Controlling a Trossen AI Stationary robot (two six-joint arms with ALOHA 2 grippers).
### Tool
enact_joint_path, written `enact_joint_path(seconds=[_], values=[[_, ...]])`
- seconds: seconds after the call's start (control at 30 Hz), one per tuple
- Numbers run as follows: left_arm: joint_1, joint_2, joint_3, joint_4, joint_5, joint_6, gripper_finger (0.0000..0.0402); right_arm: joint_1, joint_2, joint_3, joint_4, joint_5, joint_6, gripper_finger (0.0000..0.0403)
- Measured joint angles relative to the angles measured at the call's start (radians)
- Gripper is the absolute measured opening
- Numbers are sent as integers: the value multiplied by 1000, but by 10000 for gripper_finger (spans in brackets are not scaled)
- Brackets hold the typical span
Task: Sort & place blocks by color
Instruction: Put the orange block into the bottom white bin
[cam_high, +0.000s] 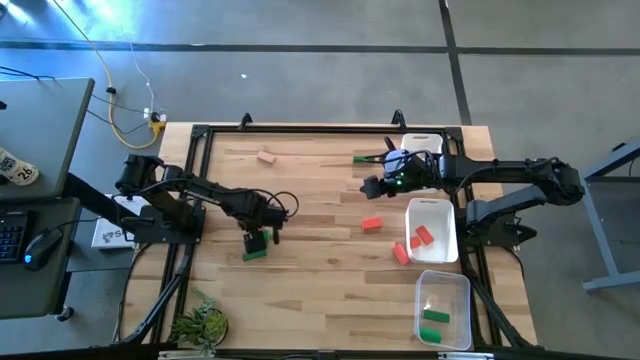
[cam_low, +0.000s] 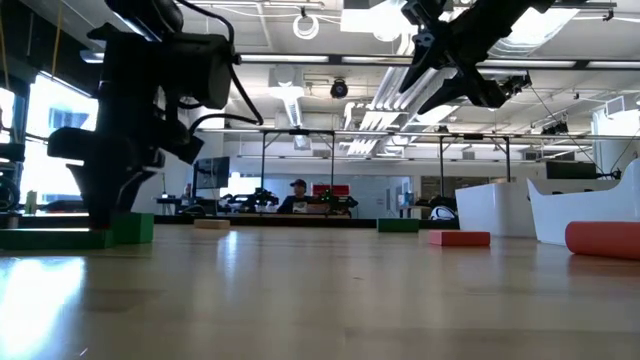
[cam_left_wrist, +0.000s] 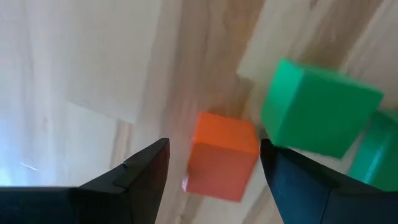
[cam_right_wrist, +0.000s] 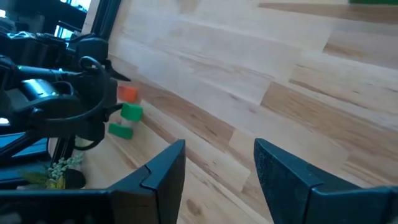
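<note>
On the pale plank worktop (cam_high: 320, 270), the spread left tool (cam_left_wrist: 214, 168) straddles an orange-red block (cam_left_wrist: 222, 155) beside green blocks (cam_left_wrist: 317, 109). The right tool (cam_right_wrist: 217, 165) hangs spread above bare boards. Behind: an open, ceiling-lit room.

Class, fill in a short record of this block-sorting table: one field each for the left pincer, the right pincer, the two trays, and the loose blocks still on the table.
left pincer: open, low over an orange-red block, green blocks beside it
right pincer: open, raised above the table, nothing between its fingers
white tray: holds red blocks
clear tray: holds green blocks
loose blocks: tan block, red blocks, green blocks
</note>
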Motion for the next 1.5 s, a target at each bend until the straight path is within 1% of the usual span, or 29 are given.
enact_joint_path(seconds=[0.1, 0.2, 0.27, 0.4, 0.6, 0.63, 0.83, 1.0, 1.13, 1.27, 1.4, 1.5], values=[[1, 0, 0, 12, -19, 18, 239, 0, 0, 0, 0, 17, 0, 177], [7, 0, 0, 12, 10, 46, 236, 0, 0, 0, 0, 19, 0, 177], [9, 0, 0, 11, 14, 49, 226, 0, 0, 0, 0, 19, 0, 177], [9, 0, 0, 9, 17, 69, 189, 0, 0, 0, 0, 19, 0, 177], [9, -2, 1, 8, 44, 74, 111, 0, 0, 0, 0, 17, 0, 177], [9, -2, 1, 8, 51, 74, 104, 0, 0, 0, 0, 21, 0, 177], [9, -2, 1, 9, 64, 93, 104, 0, 0, 0, 0, 39, 25, 177], [9, -1, 1, 9, 126, 120, 104, 0, 0, 0, 0, 39, 26, 177], [16, -1, 3, 1, 141, 145, 104, 0, 0, 0, 16, 32, 26, 177], [40, 2, 22, -19, 142, 149, 105, 0, 0, 0, 60, 31, 26, 177], [77, 2, 49, -34, 137, 194, 105, 0, 2, 0, 138, 30, 26, 177], [102, 2, 68, -33, 137, 200, 106, 9, 2, 0, 172, 38, 24, 177]])
